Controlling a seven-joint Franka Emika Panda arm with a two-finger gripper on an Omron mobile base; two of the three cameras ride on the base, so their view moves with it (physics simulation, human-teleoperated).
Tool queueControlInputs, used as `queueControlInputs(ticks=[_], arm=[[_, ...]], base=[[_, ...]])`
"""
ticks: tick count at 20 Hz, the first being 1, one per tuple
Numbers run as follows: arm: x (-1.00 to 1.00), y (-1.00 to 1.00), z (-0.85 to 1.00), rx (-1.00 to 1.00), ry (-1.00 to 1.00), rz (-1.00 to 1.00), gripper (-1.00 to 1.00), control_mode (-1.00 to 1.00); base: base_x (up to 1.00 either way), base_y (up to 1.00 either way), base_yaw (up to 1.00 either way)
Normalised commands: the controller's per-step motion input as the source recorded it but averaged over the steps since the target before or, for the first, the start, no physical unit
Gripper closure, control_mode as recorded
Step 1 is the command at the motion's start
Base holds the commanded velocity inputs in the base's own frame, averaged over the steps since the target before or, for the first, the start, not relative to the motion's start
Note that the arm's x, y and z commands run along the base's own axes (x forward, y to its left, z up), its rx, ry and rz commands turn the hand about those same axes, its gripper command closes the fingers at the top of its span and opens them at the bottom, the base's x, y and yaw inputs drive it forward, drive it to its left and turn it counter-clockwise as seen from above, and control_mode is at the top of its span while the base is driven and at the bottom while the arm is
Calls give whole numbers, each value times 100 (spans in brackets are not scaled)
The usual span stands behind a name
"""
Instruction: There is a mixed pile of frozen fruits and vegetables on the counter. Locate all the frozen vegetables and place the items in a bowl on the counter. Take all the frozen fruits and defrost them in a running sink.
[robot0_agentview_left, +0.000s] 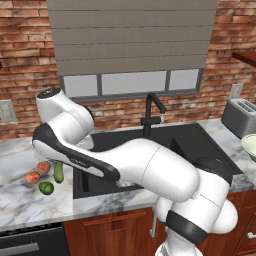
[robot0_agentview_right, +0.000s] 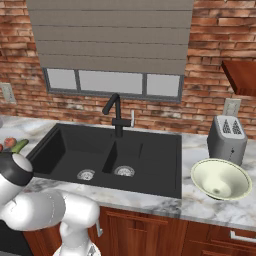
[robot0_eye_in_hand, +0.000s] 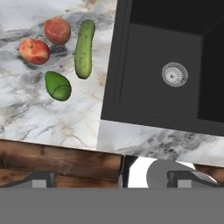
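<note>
The mixed pile lies on the white marble counter (robot0_eye_in_hand: 43, 120) left of the sink. It holds two reddish peach-like fruits (robot0_eye_in_hand: 57, 30) (robot0_eye_in_hand: 34, 50), a dark green cucumber (robot0_eye_in_hand: 84, 49) and a rounder bright green item (robot0_eye_in_hand: 57, 85). The left base view shows the same fruits (robot0_agentview_left: 44, 167) (robot0_agentview_left: 32, 177), cucumber (robot0_agentview_left: 59, 171) and green item (robot0_agentview_left: 46, 188). My gripper (robot0_eye_in_hand: 113, 177) hovers high over the counter's front edge, open, with its fingertips (robot0_eye_in_hand: 41, 177) wide apart and nothing between them. The cream bowl (robot0_agentview_right: 221, 179) stands on the counter right of the black sink (robot0_agentview_right: 70, 145).
A tall black faucet (robot0_agentview_right: 116, 112) rises behind the sink's divider. A silver toaster (robot0_agentview_right: 226, 137) stands behind the bowl by the brick wall. A silver drain (robot0_eye_in_hand: 174, 74) shows in the left basin. My white arm (robot0_agentview_left: 150, 170) crosses in front of the sink.
</note>
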Motion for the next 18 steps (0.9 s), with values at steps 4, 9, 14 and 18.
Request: queueControlInputs(ticks=[4, 9, 14, 18], arm=[[7, 29, -14, 0, 1, 0, -100, -100], [3, 40, -22, 0, 0, 0, -100, -100], [12, 33, -24, 0, 0, 0, -100, -100], [24, 27, -21, 0, 0, 1, -100, -100]], base=[[0, 0, 0], [0, 0, 0], [0, 0, 0], [0, 0, 0]])
